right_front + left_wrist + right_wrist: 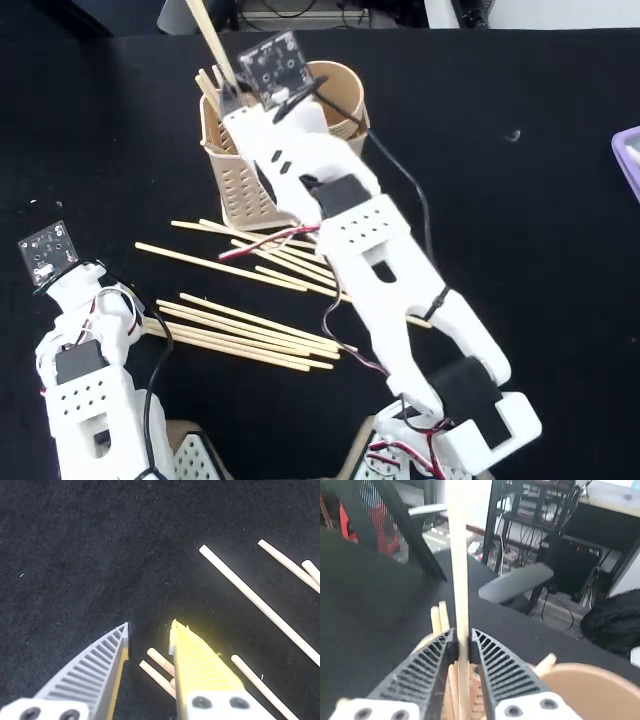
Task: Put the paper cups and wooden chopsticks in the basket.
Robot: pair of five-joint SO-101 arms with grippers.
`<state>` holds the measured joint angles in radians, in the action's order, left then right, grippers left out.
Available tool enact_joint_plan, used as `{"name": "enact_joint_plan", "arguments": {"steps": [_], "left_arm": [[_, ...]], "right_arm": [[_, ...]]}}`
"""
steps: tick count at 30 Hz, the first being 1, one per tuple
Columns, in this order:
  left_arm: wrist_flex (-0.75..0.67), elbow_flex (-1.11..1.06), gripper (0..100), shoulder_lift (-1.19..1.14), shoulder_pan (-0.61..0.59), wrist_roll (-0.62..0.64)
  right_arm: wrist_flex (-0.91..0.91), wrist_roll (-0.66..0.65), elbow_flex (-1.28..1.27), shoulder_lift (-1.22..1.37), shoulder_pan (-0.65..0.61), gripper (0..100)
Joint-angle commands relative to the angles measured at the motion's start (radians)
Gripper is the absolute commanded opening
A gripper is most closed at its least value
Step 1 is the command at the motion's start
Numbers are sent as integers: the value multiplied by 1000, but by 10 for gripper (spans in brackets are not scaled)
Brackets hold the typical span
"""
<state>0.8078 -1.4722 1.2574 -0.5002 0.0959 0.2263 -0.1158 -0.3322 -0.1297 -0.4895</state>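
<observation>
A tan perforated basket (243,190) stands at the back of the black table, with a paper cup (338,88) in it beside several upright chopsticks (209,88). My right gripper (231,98) hovers over the basket's rim, shut on one wooden chopstick (212,40) that points steeply upward. In the right wrist view the fingertips (451,642) pinch that chopstick (458,555), with the cup rim (590,680) beside them. Many loose chopsticks (250,300) lie in front of the basket. My left gripper (149,627) is open just above the table, over the ends of two chopsticks (159,666).
A purple object (628,155) pokes in at the table's right edge. Tan perforated pieces (190,450) sit at the near edge between the arm bases. My left arm (85,360) stands at the near left. More chopsticks (260,602) lie beyond the left gripper.
</observation>
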Motion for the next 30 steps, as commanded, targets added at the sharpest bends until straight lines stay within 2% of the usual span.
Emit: {"name": "enact_joint_plan", "arguments": {"steps": [1,12,17,25,30], "left_arm": [[-9,8,145,9,13,8],[-9,8,145,9,13,8],[-9,8,145,9,13,8],[-9,8,145,9,12,8],[-9,8,145,9,12,8]], "right_arm": [[-81,6,-62,-15,-9,11],[-107,6,-93,-15,-12,24],[2,8,-54,-15,-40,141],[89,8,44,-50,-54,104],[249,2,77,-245,-55,103]]}}
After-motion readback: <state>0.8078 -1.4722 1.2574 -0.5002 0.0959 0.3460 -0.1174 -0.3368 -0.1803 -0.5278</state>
